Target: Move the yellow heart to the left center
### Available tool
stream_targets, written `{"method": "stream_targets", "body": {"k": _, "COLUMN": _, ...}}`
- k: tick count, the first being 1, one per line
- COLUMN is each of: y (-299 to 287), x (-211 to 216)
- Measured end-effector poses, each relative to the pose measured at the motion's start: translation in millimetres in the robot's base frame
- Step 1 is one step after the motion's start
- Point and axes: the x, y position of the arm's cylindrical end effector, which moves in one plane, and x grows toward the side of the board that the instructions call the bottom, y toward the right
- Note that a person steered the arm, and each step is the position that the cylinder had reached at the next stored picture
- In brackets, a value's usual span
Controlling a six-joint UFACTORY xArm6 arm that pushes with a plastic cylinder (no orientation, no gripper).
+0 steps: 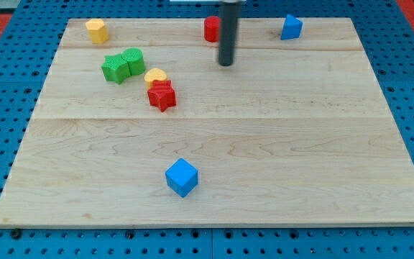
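The yellow heart [155, 75] lies on the wooden board [264, 144] in the upper left part, touching the red star [162, 95] just below it. My tip [226, 63] stands to the heart's right, about a hundred pixels away, touching no block. The rod rises from the tip out of the view's top.
A green star [115, 69] and a green cylinder [133, 60] sit together left of the heart. A yellow block [96, 31] is at the top left. A red block [211, 29] sits behind the rod, a blue block [290, 27] at the top right, a blue cube [182, 177] near the bottom.
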Motion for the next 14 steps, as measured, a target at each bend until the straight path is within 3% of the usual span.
{"method": "stream_targets", "body": {"k": 2, "y": -94.9, "x": 65.9}}
{"method": "stream_targets", "body": {"k": 3, "y": -123.8, "x": 60.3}}
{"method": "stream_targets", "body": {"k": 4, "y": -112.0, "x": 60.0}}
{"method": "stream_targets", "body": {"k": 6, "y": -173.0, "x": 38.1}}
{"method": "stream_targets", "body": {"k": 8, "y": -186.5, "x": 72.5}}
{"method": "stream_targets", "body": {"k": 10, "y": -202.1, "x": 56.3}}
{"method": "stream_targets", "body": {"k": 12, "y": -212.4, "x": 86.1}}
{"method": "stream_targets", "body": {"k": 14, "y": -208.1, "x": 82.8}}
